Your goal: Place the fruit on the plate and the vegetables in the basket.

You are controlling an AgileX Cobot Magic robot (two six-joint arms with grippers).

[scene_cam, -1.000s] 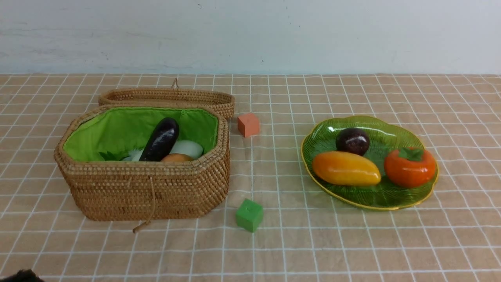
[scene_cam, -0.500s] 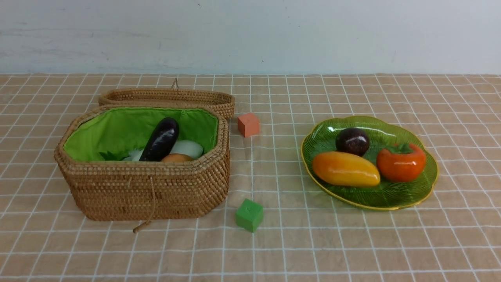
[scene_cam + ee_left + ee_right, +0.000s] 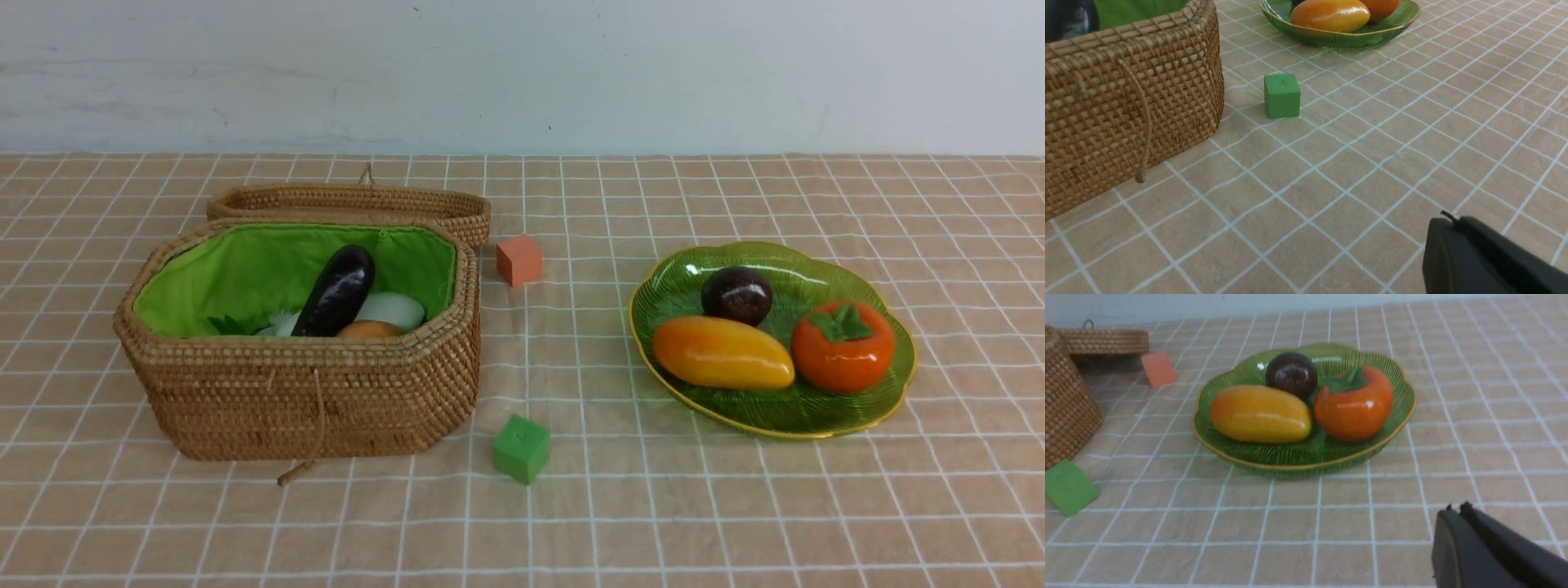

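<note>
Plate [image 3: 886,400]: mango [image 3: 722,352], mangosteen [image 3: 736,295], persimmon [image 3: 842,346] aboard.
Basket [image 3: 310,392]: eggplant [image 3: 335,290], radish [image 3: 393,309], potato [image 3: 367,330] in.
Grippers: left gripper [image 3: 1453,222], right gripper [image 3: 1455,510] pressed together, empty.
Left: nothing, looks finished.

Orange cube [image 3: 518,260], green cube [image 3: 521,447], checked cloth [image 3: 653,506]

radish [image 3: 392,309] mostly hidden behind eggplant [image 3: 335,291], potato [image 3: 369,330] half-hidden

Left end effector [image 3: 1447,216] and right end effector [image 3: 1455,508], each with jaws closed and empty, poised low above the tabletop [image 3: 1331,171].
</note>
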